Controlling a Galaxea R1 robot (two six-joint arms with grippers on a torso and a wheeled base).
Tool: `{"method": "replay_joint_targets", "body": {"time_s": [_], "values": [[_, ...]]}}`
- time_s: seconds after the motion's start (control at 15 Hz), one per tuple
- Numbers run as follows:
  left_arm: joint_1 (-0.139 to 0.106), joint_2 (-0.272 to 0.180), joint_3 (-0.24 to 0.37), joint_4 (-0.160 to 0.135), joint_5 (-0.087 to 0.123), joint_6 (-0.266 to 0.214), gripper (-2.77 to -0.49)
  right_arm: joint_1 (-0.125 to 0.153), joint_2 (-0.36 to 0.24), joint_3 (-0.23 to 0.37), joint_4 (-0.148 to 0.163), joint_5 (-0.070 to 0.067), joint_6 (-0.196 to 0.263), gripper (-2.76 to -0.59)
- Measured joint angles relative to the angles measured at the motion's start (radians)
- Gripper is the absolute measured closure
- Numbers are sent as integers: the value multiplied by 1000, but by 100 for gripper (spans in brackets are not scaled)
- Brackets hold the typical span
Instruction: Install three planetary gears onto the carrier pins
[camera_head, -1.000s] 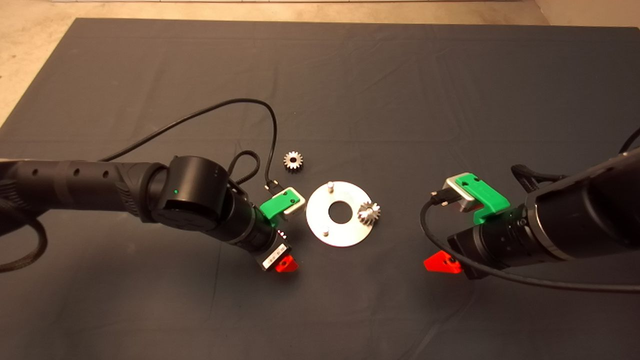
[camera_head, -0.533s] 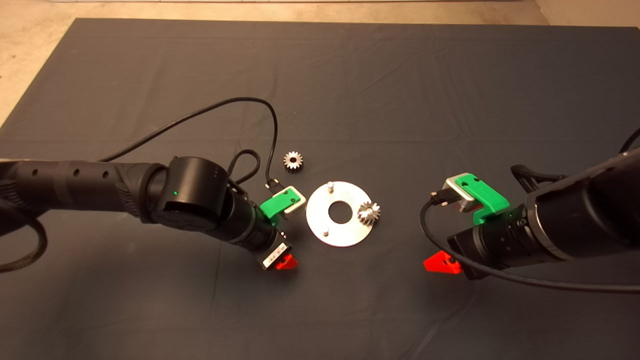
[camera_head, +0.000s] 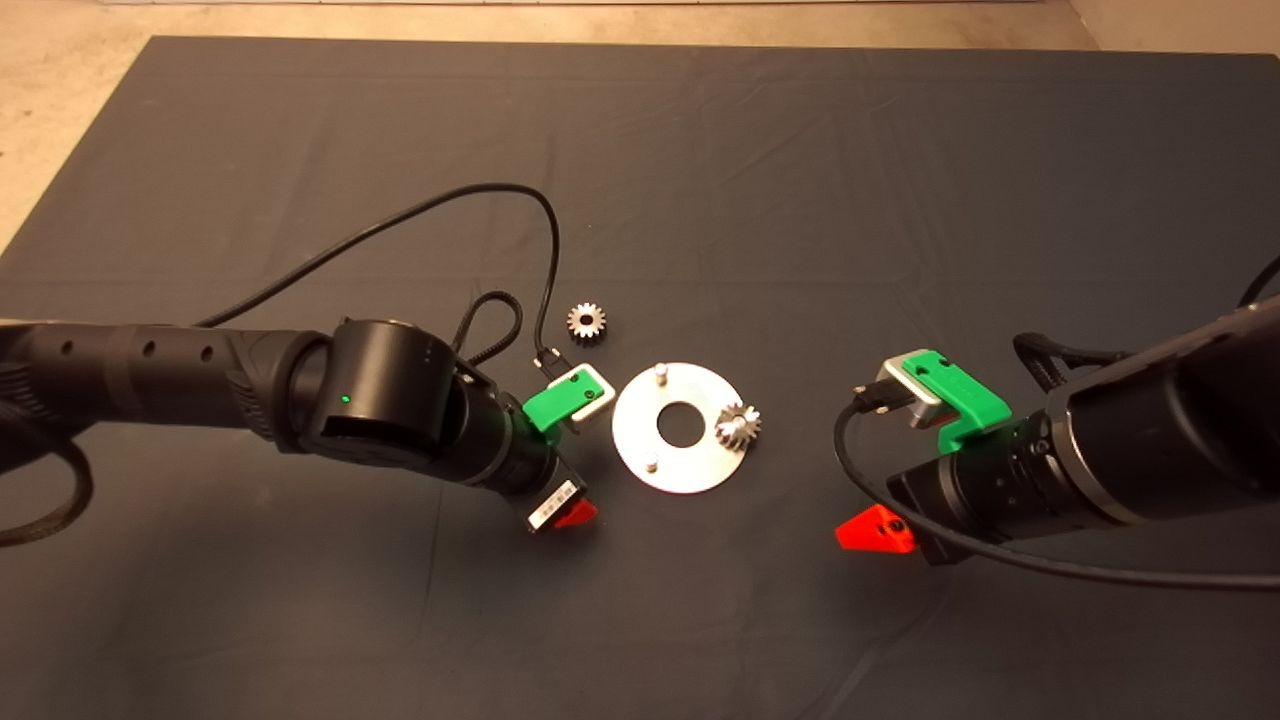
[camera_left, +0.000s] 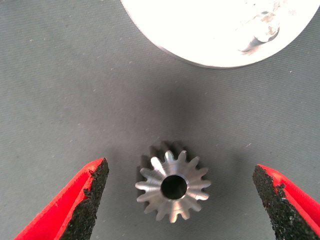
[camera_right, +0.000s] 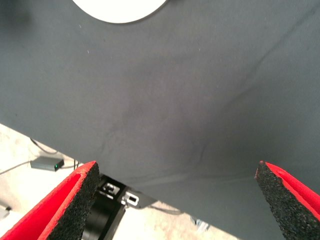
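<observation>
Red left fingers: the left gripper (camera_left: 180, 200) is part open, one black pad either side of a planetary gear (camera_left: 173, 186) that lies flat on the dark mat (camera_left: 75, 90), neither pad touching it
Steel gear under the claw: teeth up, dark centre hole showing, just beside the rim of the carrier disc (camera_left: 220, 35), with one carrier pin (camera_left: 265, 31) in the wrist view
Change, left arm: against the head views from a moment ago the left gripper (camera_head: 570, 512) has shifted slightly toward the disc, and its cable loop has lifted
Change, right arm: the right gripper (camera_head: 876, 528) has edged a little toward the disc (camera_head: 680, 427); its fingers (camera_right: 65, 205) are spread with nothing between them
Unchanged: one gear (camera_head: 738, 424) sits at the disc's right edge and another gear (camera_head: 587, 321) lies loose on the mat beyond the disc, both where they were
Meaning for the task: judged from this, the left arm is lining up to close on its gear; two pins (camera_head: 660, 372) (camera_head: 651, 464) are bare
Hidden: the head view does not show the gear under the left arm at all
Hard to make out: whether the gear at the disc's right edge is fully seated on its pin or leaning cannot be told; the disc is glare-white in both wrist views
</observation>
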Motion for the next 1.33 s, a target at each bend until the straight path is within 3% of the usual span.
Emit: {"method": "replay_joint_targets", "body": {"time_s": [0.47,0.93,1.2,1.33], "values": [[0,-39,43,25,1,2,-193,0,0,9,20,3,0,-234],[0,-39,44,35,1,2,-179,0,0,9,21,3,0,-234],[29,-38,44,43,0,2,-179,0,-8,9,21,4,0,-234],[46,-39,44,67,1,2,-179,0,-24,9,21,5,0,-234]]}}
